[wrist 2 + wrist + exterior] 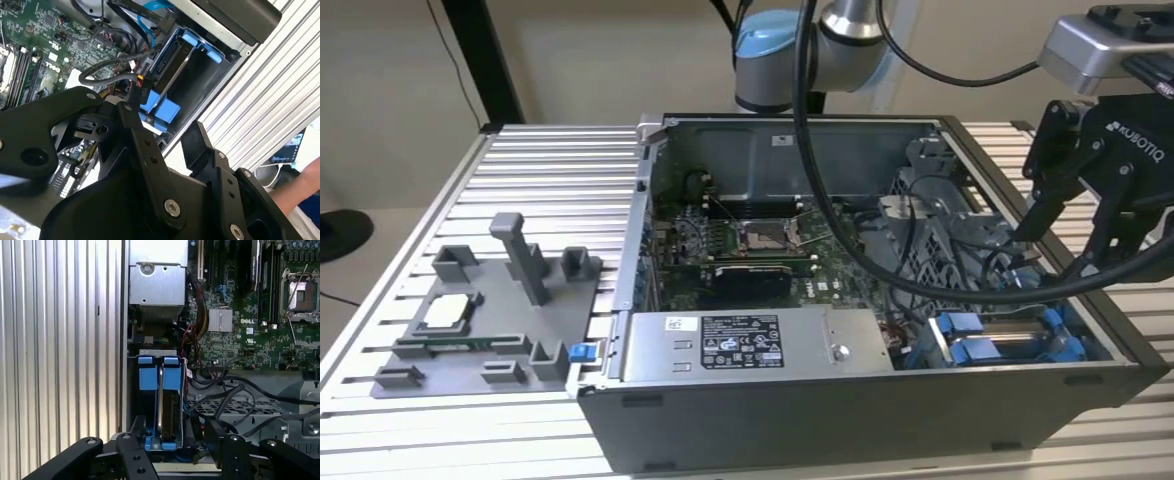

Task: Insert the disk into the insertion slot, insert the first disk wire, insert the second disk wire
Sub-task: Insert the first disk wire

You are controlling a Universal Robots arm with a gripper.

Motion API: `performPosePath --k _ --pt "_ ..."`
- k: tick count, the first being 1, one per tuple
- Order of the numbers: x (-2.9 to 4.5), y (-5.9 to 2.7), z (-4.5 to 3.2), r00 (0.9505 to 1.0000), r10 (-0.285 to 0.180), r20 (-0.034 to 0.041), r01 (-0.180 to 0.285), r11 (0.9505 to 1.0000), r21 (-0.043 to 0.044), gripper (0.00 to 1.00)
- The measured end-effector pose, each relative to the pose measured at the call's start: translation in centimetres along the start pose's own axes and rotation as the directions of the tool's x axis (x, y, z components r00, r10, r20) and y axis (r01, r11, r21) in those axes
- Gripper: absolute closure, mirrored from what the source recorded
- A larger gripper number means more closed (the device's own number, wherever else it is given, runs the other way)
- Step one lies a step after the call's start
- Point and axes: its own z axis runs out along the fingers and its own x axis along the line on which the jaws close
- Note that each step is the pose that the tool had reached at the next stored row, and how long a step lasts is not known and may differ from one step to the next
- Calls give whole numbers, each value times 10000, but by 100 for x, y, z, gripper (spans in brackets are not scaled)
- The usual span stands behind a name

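Closest to lens in both wrist views: my hand (pixel 175 435), black links, fingers (pixel 136 427) spread wide, pinching nothing. In the exterior view the hand (pixel 1074 235) hangs over the corner of the case (pixel 854 420) on that view's right.

Disk (pixel 162 407): stands on edge in its blue carrier, down inside the insertion slot (pixel 157 352), between my two fingers. Looks seated, judged not confirmed; blue tabs sit level at the slot's edge. Step 1 reads as done. Wires look unplugged, tho the disk's port end is hidden from me.

Black plug (pixel 136 90) on red/yellow leads: just beside one fingertip in the second wrist view; touching or not, can't tell. Prob. a disk wire. Loose cable bundle (pixel 225 395) runs next to the slot.

Further out: motherboard (pixel 250 335), power-supply box (pixel 157 285), then ribbed surface (pixel 60 340). Fixture tray (pixel 480 310) well apart, on the exterior view's left.

Risks (my est.):
- spread fingers near blue tabs: could catch a tab and unclip or lift the carrier.
- plug met off-angle: slips from grip or jams at port, bent contacts.
- cable bundle close to finger: snag, drag on the plug.
- arm's own hose (pixel 809 150) drapes across the open case: may hook a wall or board part.
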Motion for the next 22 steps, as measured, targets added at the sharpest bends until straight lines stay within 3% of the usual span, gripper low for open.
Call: performPosePath --k 4,9,18,22 --pt "-44 -3 16 10000 -85 -2 85 9999 62 0" --pt "-143 -4 91 9996 -268 -20 268 9995 162 0" --pt "-167 -4 119 9959 -900 -54 901 9958 145 0" --pt "-165 -5 119 9955 -942 -55 943 9954 143 0"
